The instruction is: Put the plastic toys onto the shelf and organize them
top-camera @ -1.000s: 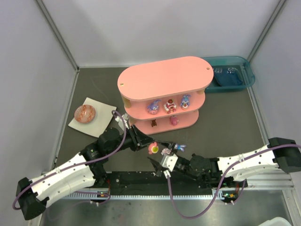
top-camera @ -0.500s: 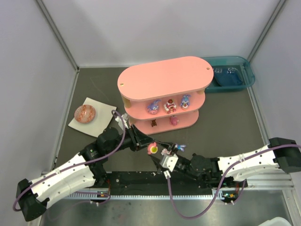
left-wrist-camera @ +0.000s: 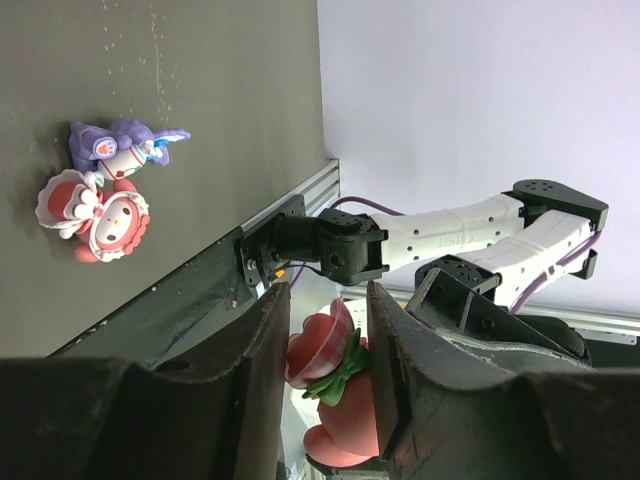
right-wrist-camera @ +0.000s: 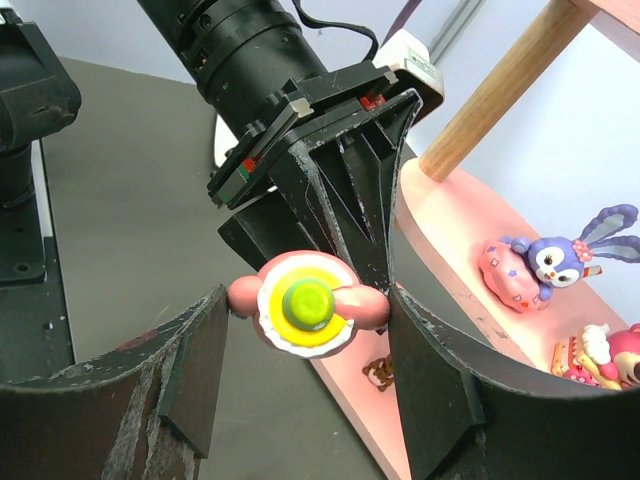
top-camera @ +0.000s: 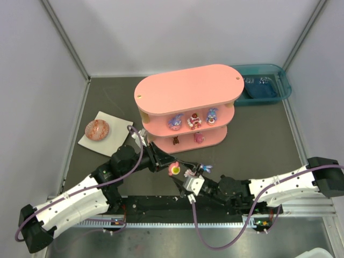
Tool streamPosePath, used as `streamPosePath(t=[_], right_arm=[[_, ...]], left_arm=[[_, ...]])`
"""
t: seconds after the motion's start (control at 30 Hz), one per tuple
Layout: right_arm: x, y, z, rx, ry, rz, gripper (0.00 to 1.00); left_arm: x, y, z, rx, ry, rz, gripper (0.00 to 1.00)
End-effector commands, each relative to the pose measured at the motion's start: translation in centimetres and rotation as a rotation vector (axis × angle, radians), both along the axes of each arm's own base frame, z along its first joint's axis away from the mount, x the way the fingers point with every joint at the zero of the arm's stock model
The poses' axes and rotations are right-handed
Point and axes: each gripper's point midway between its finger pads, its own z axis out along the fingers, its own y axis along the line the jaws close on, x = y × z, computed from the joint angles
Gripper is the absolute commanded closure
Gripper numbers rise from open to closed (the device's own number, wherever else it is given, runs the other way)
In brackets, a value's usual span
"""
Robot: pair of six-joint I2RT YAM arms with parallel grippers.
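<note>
A pink toy (top-camera: 174, 170) with a green bow and a yellow-green disc hangs above the table between both arms. My left gripper (top-camera: 169, 166) is shut on it from the left. My right gripper (right-wrist-camera: 305, 305) has its fingers against the toy's (right-wrist-camera: 305, 303) two pink arms. In the left wrist view the toy (left-wrist-camera: 335, 385) sits between the dark fingers (left-wrist-camera: 260, 360). Two more toys, a purple bunny (left-wrist-camera: 120, 145) and a red-and-white figure (left-wrist-camera: 95, 215), lie on the table nearby. The pink shelf (top-camera: 188, 88) holds several figurines on its lower tiers.
A teal bin (top-camera: 263, 86) stands behind the shelf at the right. A brown-red speckled ball (top-camera: 97, 129) rests on a white plate (top-camera: 107, 141) at the left. Grey walls close in the table on three sides.
The right gripper's fingers have narrowed onto the pink toy. The left gripper and the toy have stayed in place.
</note>
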Motion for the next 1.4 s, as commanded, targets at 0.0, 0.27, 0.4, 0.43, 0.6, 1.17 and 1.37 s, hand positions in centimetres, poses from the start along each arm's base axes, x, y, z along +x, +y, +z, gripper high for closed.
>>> streamPosePath(t=[0.0, 0.27, 0.4, 0.43, 0.6, 1.17, 1.37], right_arm=[[0.2, 0.1, 0.7, 0.035, 0.014, -0.011, 1.0], [0.4, 0.0, 1.1, 0.056, 0.065, -0.03, 1.0], [0.4, -0.3, 1.2, 0.063, 0.084, -0.034, 1.0], [0.4, -0.5, 1.3, 0.065, 0.089, -0.035, 1.0], [0.5, -1.5, 1.7, 0.082, 0.157, -0.047, 1.0], [5.9, -11.7, 15.6, 0.308, 0.452, -0.442, 1.0], [6.8, -12.8, 23.1, 0.412, 0.464, -0.46, 1.0]], left_arm=[[0.4, -0.2, 4.1, -0.132, -0.082, 0.005, 0.79], [0.4, -0.1, 4.0, -0.129, -0.081, 0.007, 0.33], [0.5, -0.1, 4.1, -0.125, -0.089, 0.011, 0.08], [0.5, -0.1, 4.0, -0.12, -0.086, 0.013, 0.04], [0.8, 0.6, 3.7, -0.086, -0.096, 0.041, 0.01], [2.2, 4.0, 2.3, 0.158, -0.205, 0.162, 0.01], [2.1, 4.4, 1.4, 0.182, -0.202, 0.169, 0.01]])
